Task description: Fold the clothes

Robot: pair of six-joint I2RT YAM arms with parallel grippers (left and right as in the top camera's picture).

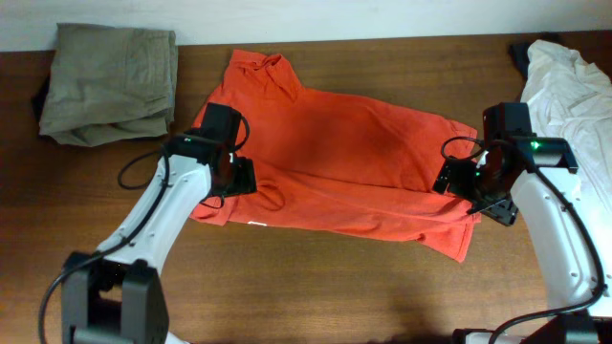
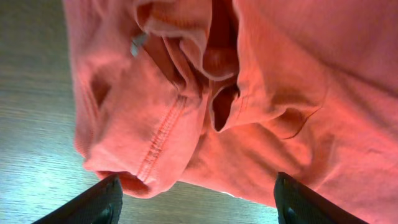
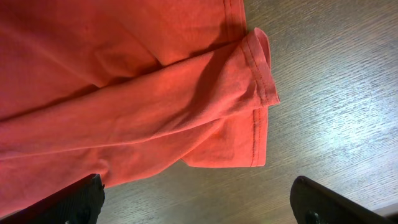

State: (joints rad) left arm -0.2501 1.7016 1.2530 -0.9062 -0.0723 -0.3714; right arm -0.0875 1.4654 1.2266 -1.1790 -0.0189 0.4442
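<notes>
Overhead: T-shirt [image 1: 354,153] between olive garment [image 1: 110,81] and white garment [image 1: 569,91] (left hand [image 2: 199,202], right hand [image 3: 202,200] spread)

Soft, even light from above falls on the T-shirt [image 1: 354,153], which shows a duller patch across its middle. In the left wrist view, glare bleaches the tabletop [image 2: 31,124] left of the T-shirt. The left tool [image 2: 198,202] and right tool [image 3: 199,202] have dark, blurred fingertips below the T-shirt, whose hem stitching is crisp.
</notes>
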